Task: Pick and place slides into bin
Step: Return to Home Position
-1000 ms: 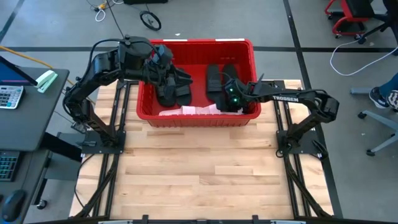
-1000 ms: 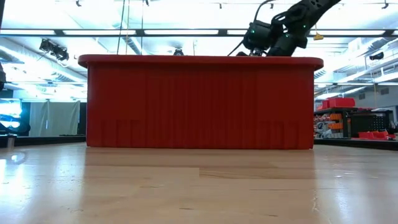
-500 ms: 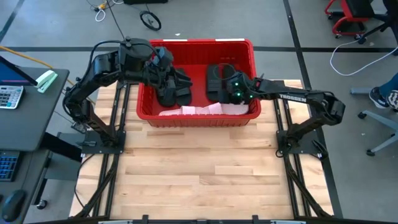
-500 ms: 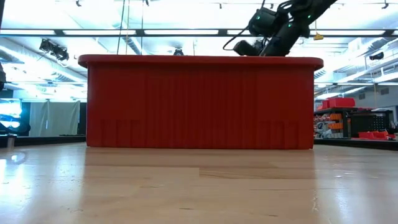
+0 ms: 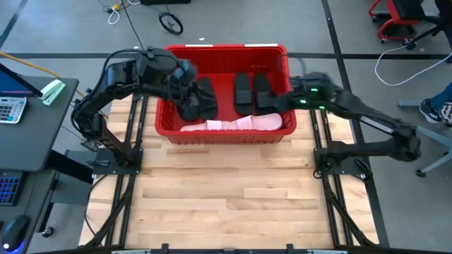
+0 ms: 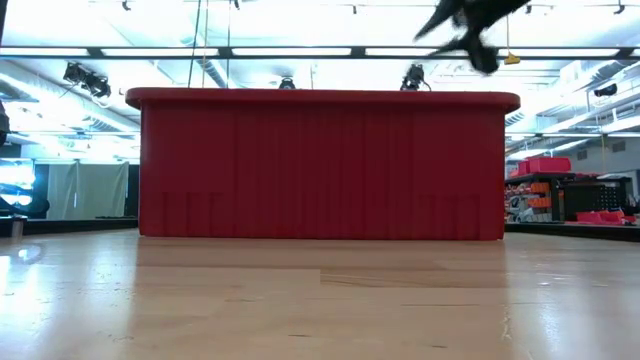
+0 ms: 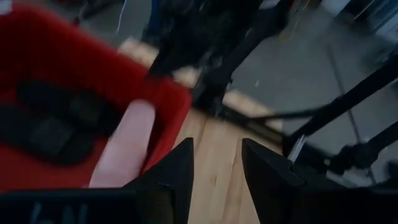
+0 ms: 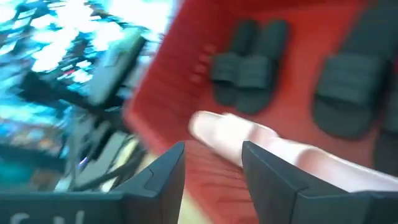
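The red bin (image 5: 222, 49) stands at the table's far side. Black slides lie on its floor in two groups, one at the left (image 5: 200, 100) and one at the right (image 5: 251, 90). Two pink slides (image 5: 233, 124) lie end to end along its near wall. My left gripper (image 7: 214, 146) hovers open over the bin's left part (image 5: 189, 76) with nothing between its fingers. My right gripper (image 8: 211, 149) is open and empty above the bin's right rim (image 5: 284, 102). The pink slide (image 8: 249, 140) and black slides (image 8: 249, 62) show beyond its fingers.
Bare wooden tabletop (image 5: 226, 190) stretches from the bin to the near edge. A desk with a calculator (image 5: 10, 109) stands off the table's left side. In the low view the bin's near wall (image 6: 320, 165) hides all its contents.
My right gripper has risen out of the bin's near right corner and drawn back toward the table's right edge, turning as it went. A pink slide lies where it was, against the near wall. My left gripper has stayed over the bin's left part.
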